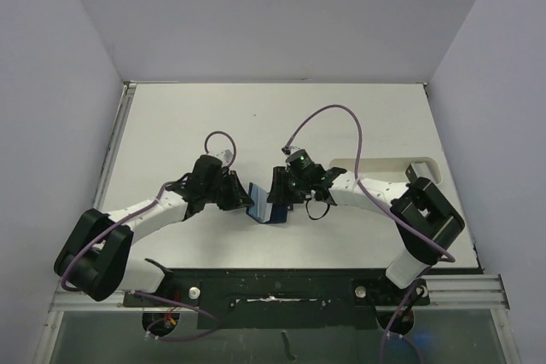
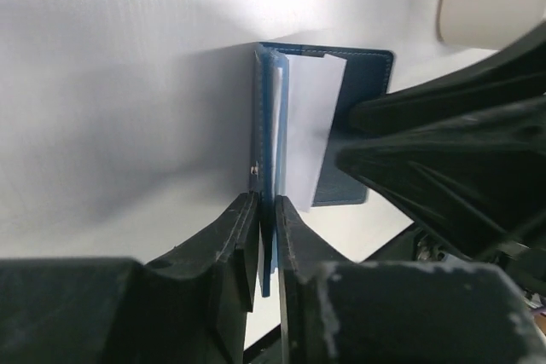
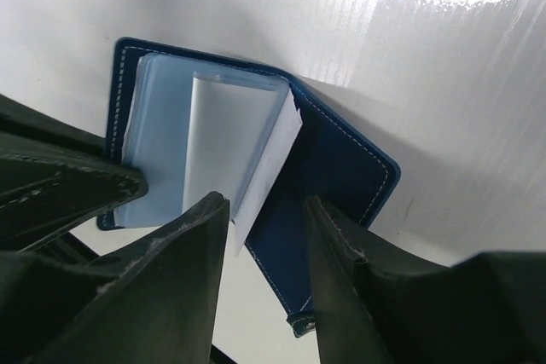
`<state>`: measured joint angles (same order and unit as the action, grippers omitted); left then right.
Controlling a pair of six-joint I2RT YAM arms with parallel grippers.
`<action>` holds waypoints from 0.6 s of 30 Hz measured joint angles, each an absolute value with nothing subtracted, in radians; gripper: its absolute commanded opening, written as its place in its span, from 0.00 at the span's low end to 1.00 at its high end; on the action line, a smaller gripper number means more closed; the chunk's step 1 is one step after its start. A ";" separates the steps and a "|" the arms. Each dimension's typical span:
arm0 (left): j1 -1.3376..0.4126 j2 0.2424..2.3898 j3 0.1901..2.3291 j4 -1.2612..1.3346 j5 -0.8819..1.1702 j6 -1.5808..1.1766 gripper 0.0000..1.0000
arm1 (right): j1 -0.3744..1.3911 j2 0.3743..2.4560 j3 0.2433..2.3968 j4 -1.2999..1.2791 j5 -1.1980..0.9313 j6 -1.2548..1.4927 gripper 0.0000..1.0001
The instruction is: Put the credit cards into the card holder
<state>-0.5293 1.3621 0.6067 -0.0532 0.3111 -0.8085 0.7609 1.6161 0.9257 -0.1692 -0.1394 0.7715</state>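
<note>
L gripper pinching holder cover, standing it open on table. R gripper gaping, straddling card half in pocket, not clamping. Card looking stiff, slick; taking free edge best.

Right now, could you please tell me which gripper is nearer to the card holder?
Left. The left gripper pinches the upright cover of the card holder; the right gripper stands open astride a corner of the white insert, gripping nothing.
</note>
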 measured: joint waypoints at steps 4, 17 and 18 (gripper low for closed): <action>-0.529 1.351 0.604 -0.020 0.332 -0.828 0.16 | 0.761 1.633 0.894 -0.147 -0.144 0.771 0.38; -0.529 1.354 0.568 0.081 0.384 -0.853 0.00 | 0.761 1.653 0.868 -0.106 -0.157 0.767 0.32; -0.529 1.356 0.567 0.087 0.387 -0.853 0.00 | 0.761 1.653 0.868 -0.106 -0.157 0.767 0.32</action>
